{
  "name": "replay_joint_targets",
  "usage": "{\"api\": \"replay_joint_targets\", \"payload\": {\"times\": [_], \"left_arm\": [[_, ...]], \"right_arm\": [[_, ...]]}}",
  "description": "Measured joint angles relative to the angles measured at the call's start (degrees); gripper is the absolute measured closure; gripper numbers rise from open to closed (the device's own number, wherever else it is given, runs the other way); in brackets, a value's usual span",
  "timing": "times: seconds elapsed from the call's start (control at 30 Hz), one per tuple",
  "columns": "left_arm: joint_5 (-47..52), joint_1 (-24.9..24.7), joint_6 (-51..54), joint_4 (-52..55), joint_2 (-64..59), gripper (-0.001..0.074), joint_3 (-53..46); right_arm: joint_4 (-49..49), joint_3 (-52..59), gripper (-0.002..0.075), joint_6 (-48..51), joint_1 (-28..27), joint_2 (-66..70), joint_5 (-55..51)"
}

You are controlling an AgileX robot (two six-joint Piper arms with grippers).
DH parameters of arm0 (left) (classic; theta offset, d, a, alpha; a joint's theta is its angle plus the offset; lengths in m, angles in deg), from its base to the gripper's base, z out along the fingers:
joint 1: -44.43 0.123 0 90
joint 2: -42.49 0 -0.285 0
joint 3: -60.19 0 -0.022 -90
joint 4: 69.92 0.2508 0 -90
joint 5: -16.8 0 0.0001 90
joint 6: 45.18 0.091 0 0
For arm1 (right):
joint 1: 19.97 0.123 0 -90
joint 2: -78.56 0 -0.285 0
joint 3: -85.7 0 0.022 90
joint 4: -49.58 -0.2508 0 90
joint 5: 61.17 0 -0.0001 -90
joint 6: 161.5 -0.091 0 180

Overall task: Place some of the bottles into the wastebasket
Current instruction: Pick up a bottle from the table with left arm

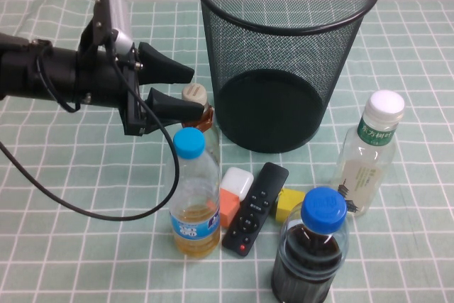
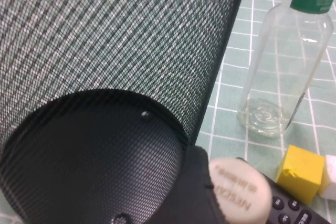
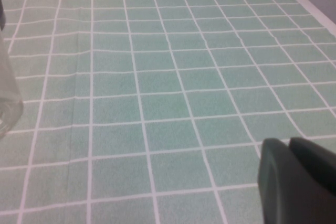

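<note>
High view: left hand [image 1: 186, 90], spread wide, flanks the small bottle [image 1: 198, 108] for grasping; right hand [image 3: 296, 179] unseen here, state unclear.

The beige cap [image 2: 240, 188] of the small bottle, lying right against a finger of the left gripper [image 1: 186, 91], carries printed lettering across its top that seems to read "NESCAFE", though it is blurred. The tall bottle's green label [image 1: 376, 133], well away from the fingers, bears white Chinese characters too small to read. The yellow-liquid bottle's blue label [image 1: 193, 228] shows white print, unreadable.
</note>
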Motion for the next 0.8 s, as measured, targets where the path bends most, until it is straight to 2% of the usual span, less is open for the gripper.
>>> {"api": "replay_joint_targets", "payload": {"times": [0.57,0.8], "left_arm": [[0.5,0.0,0.4,-1.1,-2.4,0.0196,0.2],[0.5,-1.4,3.2,-1.2,-3.5,0.0252,0.3]], "right_arm": [[0.0,0.0,0.0734,0.0,0.0,0.0,0.0],[0.0,0.0,0.0734,0.0,0.0,0.0,0.0]]}}
